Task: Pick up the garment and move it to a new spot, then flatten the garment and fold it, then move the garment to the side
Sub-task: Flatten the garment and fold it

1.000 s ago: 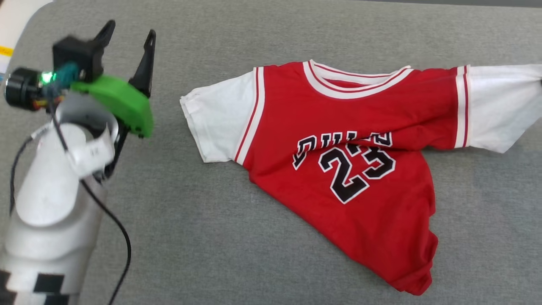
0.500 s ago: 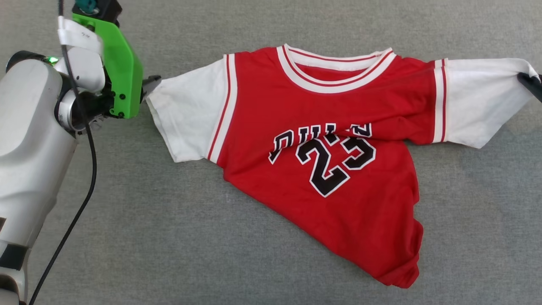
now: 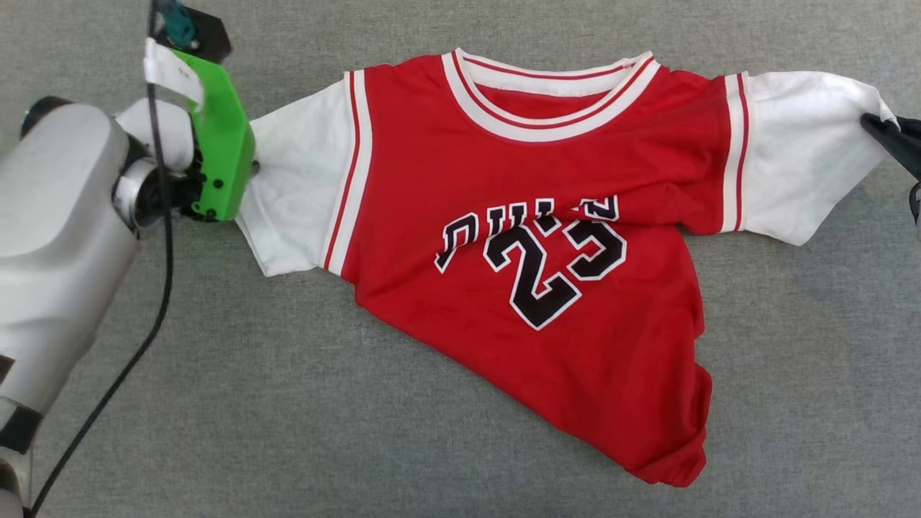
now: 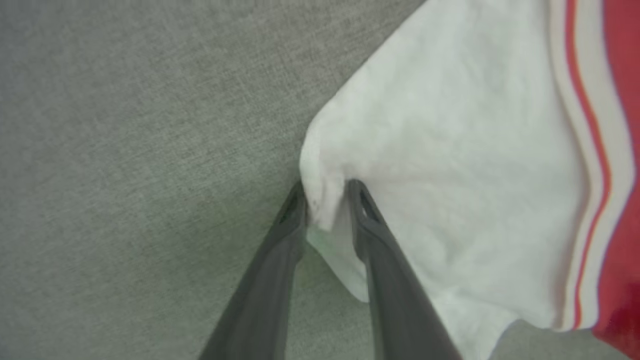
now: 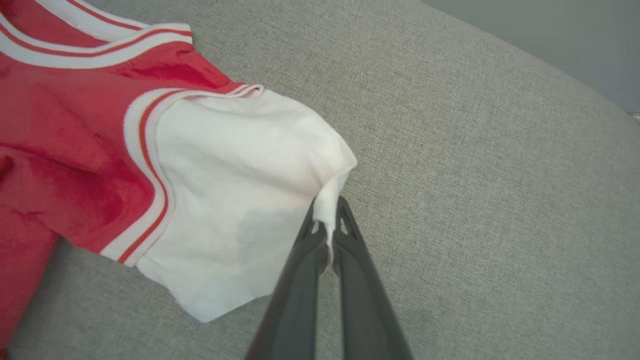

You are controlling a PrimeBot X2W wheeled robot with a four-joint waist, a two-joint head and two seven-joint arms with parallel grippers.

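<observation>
Head view: garment [image 3: 532,180] lies on grey woven fabric surface [image 3: 288,403].

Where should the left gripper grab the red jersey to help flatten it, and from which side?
Grip the garment by its white left sleeve, at the outer hem corner, coming from the left. That corner lies free; the left gripper straddles it, and the right gripper pinches the opposite sleeve corner.
</observation>
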